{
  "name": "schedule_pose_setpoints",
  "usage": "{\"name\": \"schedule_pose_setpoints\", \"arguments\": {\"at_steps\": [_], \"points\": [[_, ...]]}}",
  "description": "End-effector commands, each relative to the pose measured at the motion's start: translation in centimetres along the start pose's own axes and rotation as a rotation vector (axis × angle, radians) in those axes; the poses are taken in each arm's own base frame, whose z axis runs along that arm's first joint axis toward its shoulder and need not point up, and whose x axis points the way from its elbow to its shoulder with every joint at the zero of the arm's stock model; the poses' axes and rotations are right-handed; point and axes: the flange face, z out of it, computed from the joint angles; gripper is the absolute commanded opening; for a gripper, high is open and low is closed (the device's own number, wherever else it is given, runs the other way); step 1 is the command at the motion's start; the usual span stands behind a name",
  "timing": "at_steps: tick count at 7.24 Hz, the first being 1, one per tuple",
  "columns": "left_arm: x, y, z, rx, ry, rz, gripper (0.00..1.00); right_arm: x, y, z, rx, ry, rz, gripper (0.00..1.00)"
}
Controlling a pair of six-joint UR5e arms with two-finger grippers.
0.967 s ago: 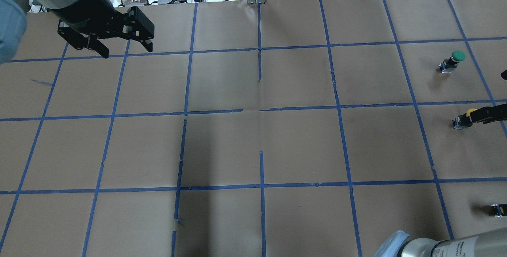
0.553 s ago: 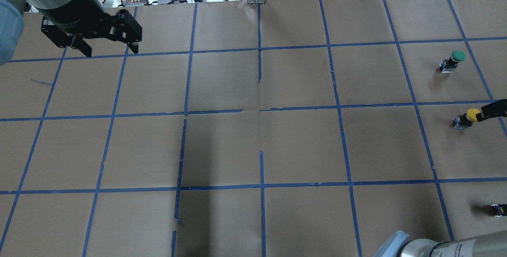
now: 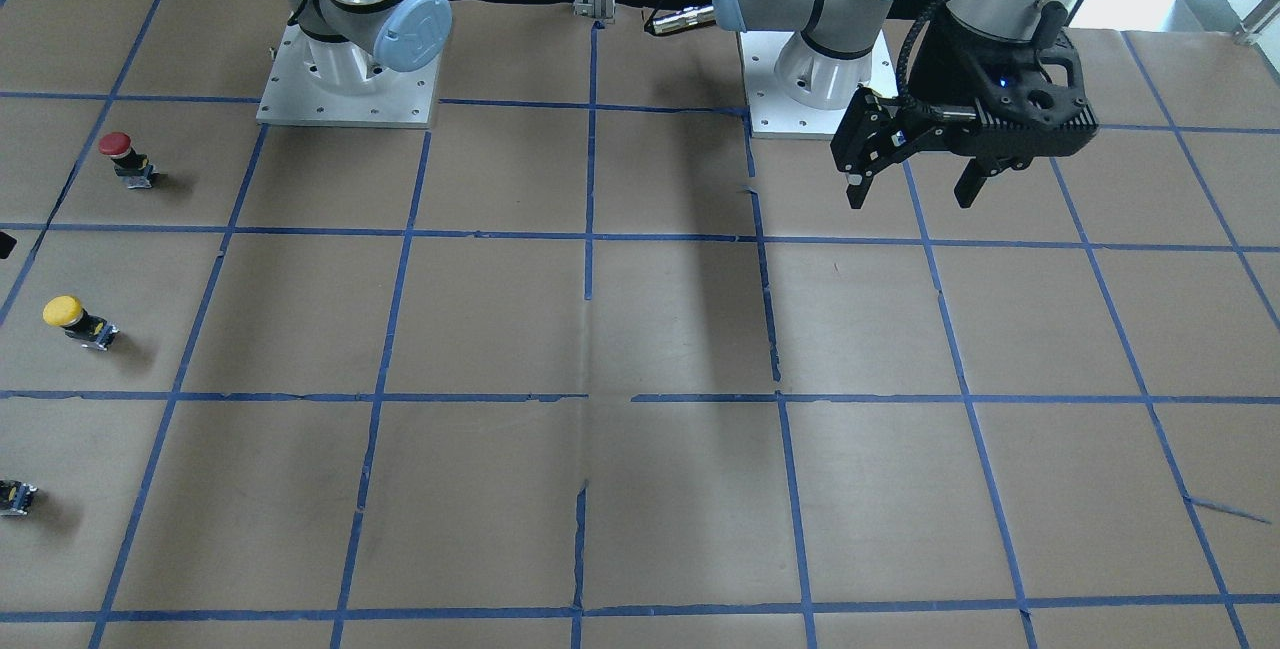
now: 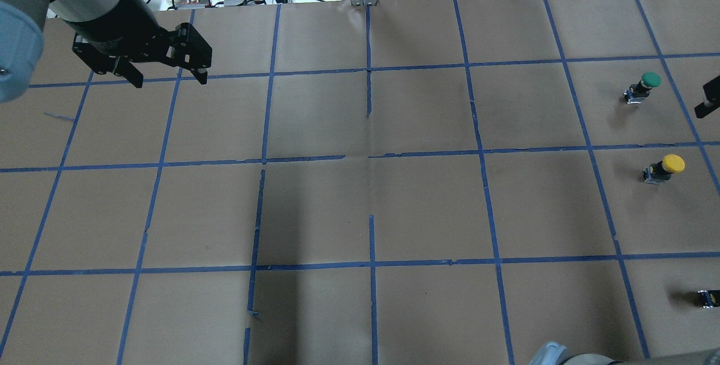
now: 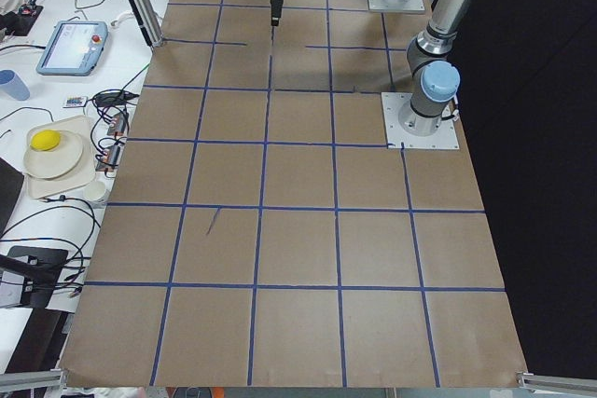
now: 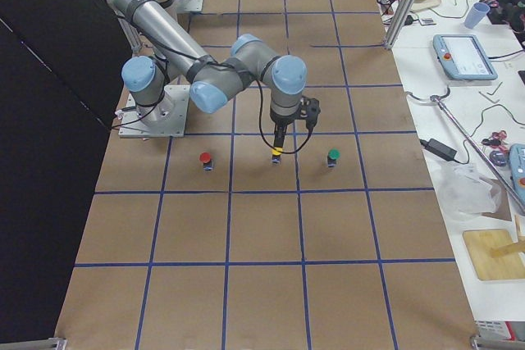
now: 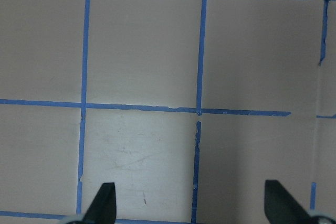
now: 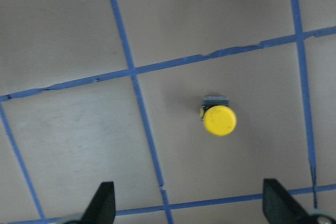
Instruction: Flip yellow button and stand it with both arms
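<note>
Overhead exterior view: the table (image 4: 427, 207) is covered in matte brown paper, creased along its middle and marked into squares by blue tape that is torn and patchy in places. The yellow button (image 4: 666, 166) stands upright near the right end, its smooth round mushroom cap on top of a small blocky black-grey body with a bit of bright metal at the foot. It stands free, with nothing touching it.

Farther from the robot in the same column stands a green-capped button (image 4: 644, 86) of the same build. Nearer the robot and at the right edge sits a red-capped button, its cap cut off by the picture's edge. The front-facing view shows this red-capped button (image 3: 124, 158) whole, upright.

From the right wrist camera, the right gripper (image 8: 191, 203) hangs above the yellow button with its two dark, tapered fingers spread wide. The cap reads as a plain yellow disc that hides most of the body beneath.

The left gripper (image 4: 170, 81), black and angular with linked fingers, hovers over the far left of the table, well apart from every button. Its jaws are spread and hold nothing.
</note>
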Motion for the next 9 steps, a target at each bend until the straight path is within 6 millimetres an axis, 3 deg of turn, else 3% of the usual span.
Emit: {"name": "schedule_pose_setpoints", "arguments": {"at_steps": [1,3,4,7,9], "points": [[0.2,0.4,1.0,-0.019,0.012,0.006,1.00,-12.8,2.6,-4.6,-0.032,0.034,-0.034,1.00],[0.1,0.3,1.2,-0.013,0.007,0.001,1.00,-24.2,9.0,-7.4,0.009,0.061,-0.164,1.00],[0.1,0.3,1.2,-0.013,0.007,0.000,1.00,-27.9,11.8,-7.7,0.013,0.075,-0.196,1.00],[0.1,0.3,1.2,-0.015,0.007,0.000,1.00,-30.5,15.0,-4.1,-0.040,0.085,-0.191,1.00],[0.0,0.3,1.2,-0.013,0.008,-0.003,1.00,-31.2,15.0,-3.3,-0.042,0.085,-0.170,1.00]]}}
